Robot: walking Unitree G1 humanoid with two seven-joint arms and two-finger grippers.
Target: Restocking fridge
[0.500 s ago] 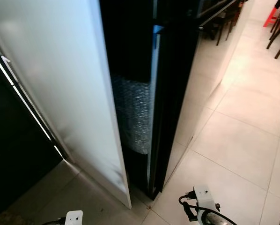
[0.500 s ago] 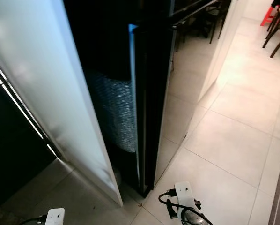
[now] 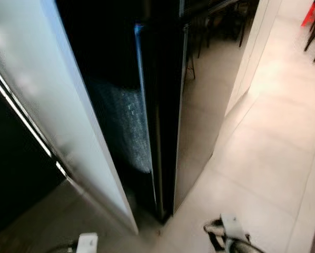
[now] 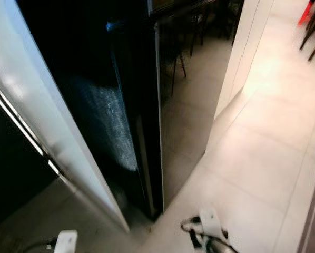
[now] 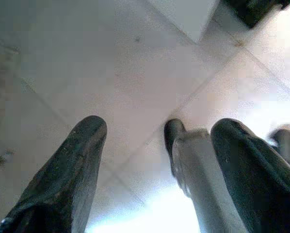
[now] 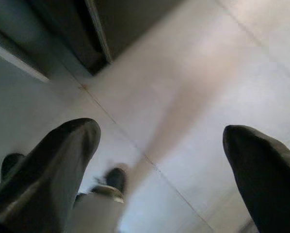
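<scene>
Fridge [image 3: 163, 116] door [image 3: 68, 121] shut, both pincers [image 5: 157, 160] [image 6: 159, 160] spread – empty

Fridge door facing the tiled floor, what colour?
Glossy black fridge door, mirroring chairs and floor; clearest in the right eye view.

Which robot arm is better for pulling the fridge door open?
Probably the right. The black fridge door is shut, nearer the right gripper. Both grippers hang low, open and empty.
</scene>
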